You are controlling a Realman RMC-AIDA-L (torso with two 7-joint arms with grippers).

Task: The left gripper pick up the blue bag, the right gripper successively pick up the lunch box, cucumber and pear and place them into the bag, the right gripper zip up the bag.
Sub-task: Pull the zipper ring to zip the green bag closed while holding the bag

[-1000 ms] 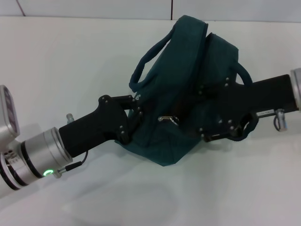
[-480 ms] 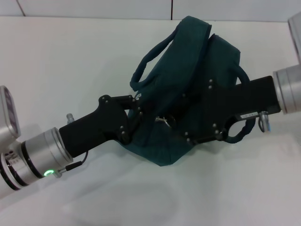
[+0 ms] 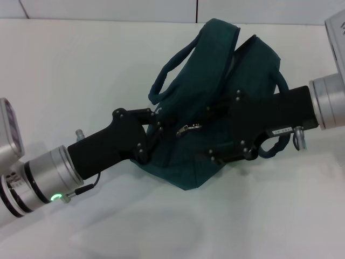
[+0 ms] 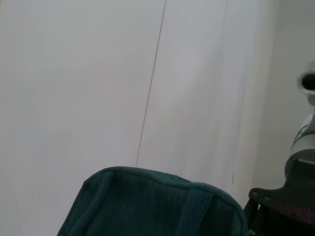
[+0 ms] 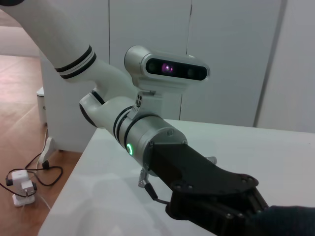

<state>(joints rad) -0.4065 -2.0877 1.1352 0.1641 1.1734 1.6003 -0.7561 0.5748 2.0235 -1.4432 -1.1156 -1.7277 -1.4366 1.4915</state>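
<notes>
Fabric of the blue bag [image 3: 213, 102] fills the middle of the head view, the bag held above the white table [image 3: 81, 70] between the two arms, its rope handles looping out on the left and right and its metal zipper pull [image 3: 188, 129] showing near the centre. The left gripper [image 3: 155, 129] reaches in from the near left and its fingers are clamped on the bag's left edge beside the small white logo. The right gripper [image 3: 215, 135] comes in from the right, its black body with the white label lying across the bag's front; its fingertips are pressed against the cloth near the zipper pull, and they are parted. In the left wrist view, the bag's top and one handle rise against pale wall panels [image 4: 98, 73], with the right gripper's body at the edge. In the right wrist view, the left gripper's black body [image 5: 206, 189] reaches toward a dark corner of the bag.
</notes>
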